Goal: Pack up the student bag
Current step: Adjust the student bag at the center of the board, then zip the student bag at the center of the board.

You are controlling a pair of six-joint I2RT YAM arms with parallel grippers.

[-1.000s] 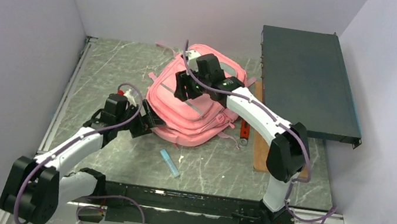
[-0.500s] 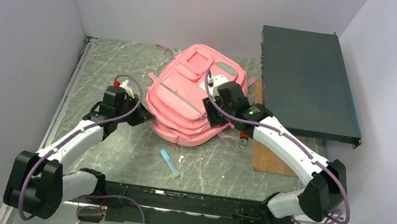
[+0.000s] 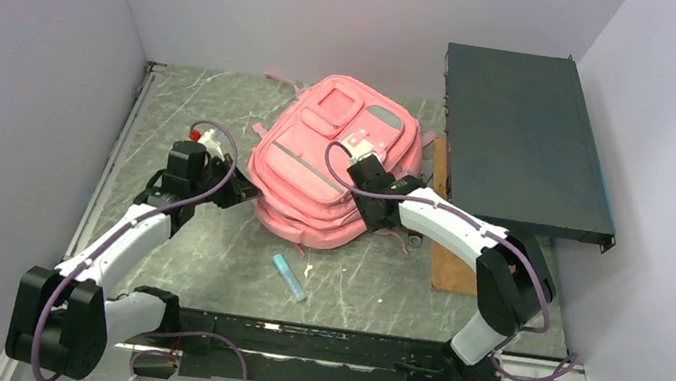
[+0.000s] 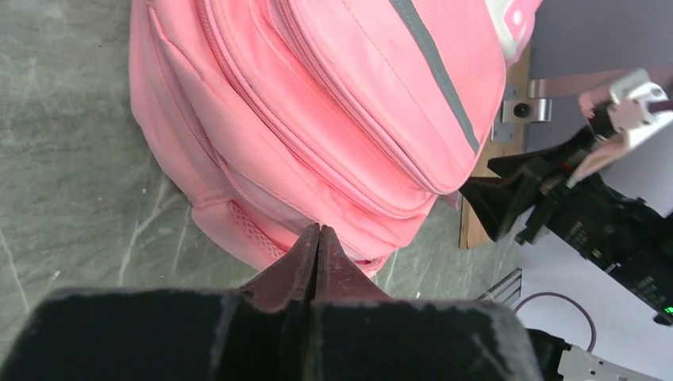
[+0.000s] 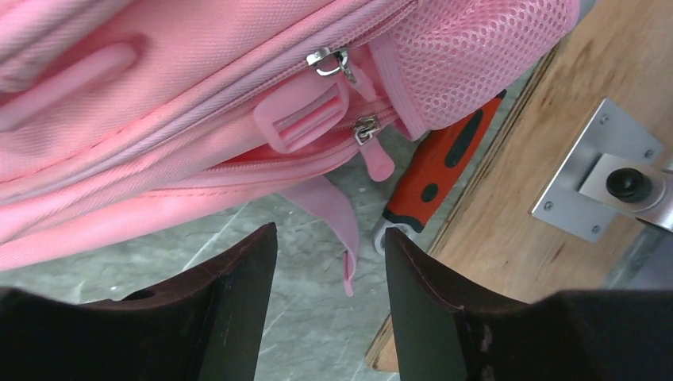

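The soft pink fabric backpack [image 3: 318, 162] lies near our surface's [image 3: 202, 261] far edge. Our right tool [image 5: 329, 262], half open, has dropped to the bag's near-right corner; our left tool [image 4: 317, 238] sits closed alongside.

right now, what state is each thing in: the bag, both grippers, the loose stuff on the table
student bag: lying flat on the table, front pockets up
left gripper: shut, tips at the bag's lower edge
right gripper: open, gripping nothing, near the bag's mesh side pocket
orange-handled tool: lying on the table, one end hidden by the bag
light blue item: lying loose on the table, outside the bag
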